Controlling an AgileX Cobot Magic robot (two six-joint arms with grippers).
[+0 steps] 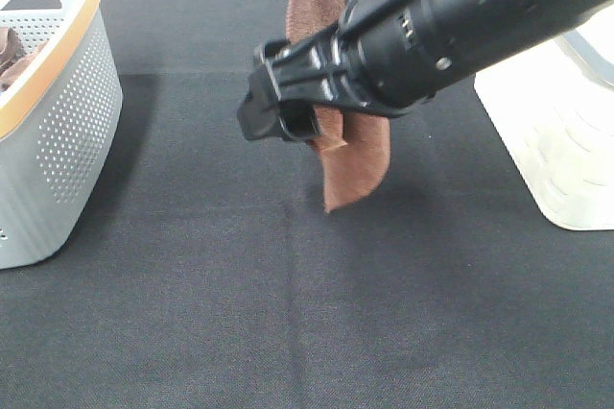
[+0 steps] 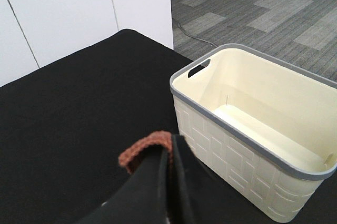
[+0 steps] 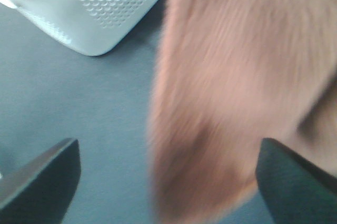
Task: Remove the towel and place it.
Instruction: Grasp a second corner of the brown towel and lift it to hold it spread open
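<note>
Item count: one towel, two baskets, one further cloth, two grippers.

1. The reddish-brown microfibre towel hangs vertically above the middle of the black fabric table surface. Its lower edge is clear of the surface. Its upper part runs out of the top of the exterior high view.
2. The left gripper is clamped on the towel. Its two black fingers are pressed together with a fold of the stitched hem pinched between them.
3. The right gripper reaches in from the right, level with the towel's lower half. Its jaws stand wide apart and grasp nothing. In the right wrist view the towel hangs between the two fingers. That view is blurred, so contact cannot be determined.
4. The grey perforated plastic basket with an orange rim stands at the left of the table. It holds one bunched-up brown cloth.
5. The cream rectangular plastic basket with a grey rim stands at the right, well apart from the grey basket.
</note>
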